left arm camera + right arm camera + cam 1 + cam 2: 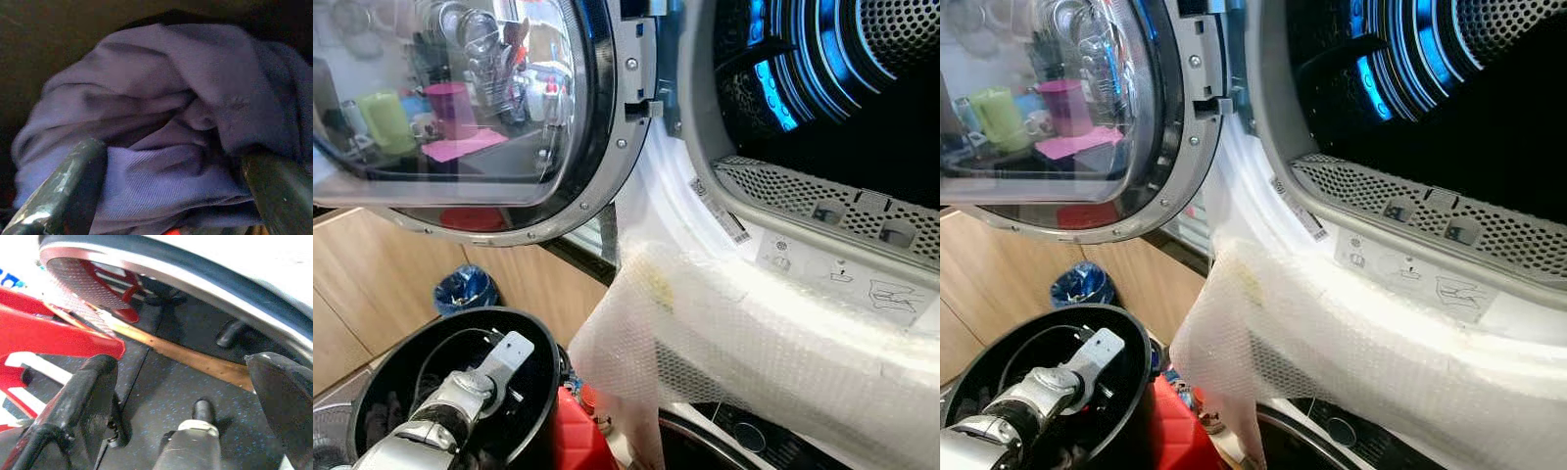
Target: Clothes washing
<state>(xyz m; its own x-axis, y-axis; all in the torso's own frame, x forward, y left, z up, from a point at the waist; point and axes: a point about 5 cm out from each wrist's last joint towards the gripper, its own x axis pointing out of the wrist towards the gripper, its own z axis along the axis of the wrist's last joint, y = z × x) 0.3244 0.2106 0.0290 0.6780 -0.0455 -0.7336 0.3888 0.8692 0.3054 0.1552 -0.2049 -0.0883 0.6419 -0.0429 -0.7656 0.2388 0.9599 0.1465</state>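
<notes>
Two fingers of your left gripper (171,191) stand spread on either side of a bundle of purple-blue clothes (176,112), and the cloth bulges between them without being pinched yet. From the head view, your left arm (450,401) reaches down into a round black laundry bin (533,343) at the lower left, so the clothes sit at the bottom of that bin, well below the machine's opening. Above and to the right, the drum (842,69) is dark and lit blue inside, its round glass door (460,108) swung wide to the left, and a sheet of bubble wrap (724,343) drapes over the machine's front below the opening. Your right gripper (181,396) hangs low with its fingers apart, looking at a dark floor (161,396) and a red object (54,328) beside the machine. If you close now, you will likely catch only a fold and the rest may slide back as you lift. On the way up, the cloth may snag the bin rim or the door's edge, and a trailing hem could drag the loose bubble wrap into the drum.
</notes>
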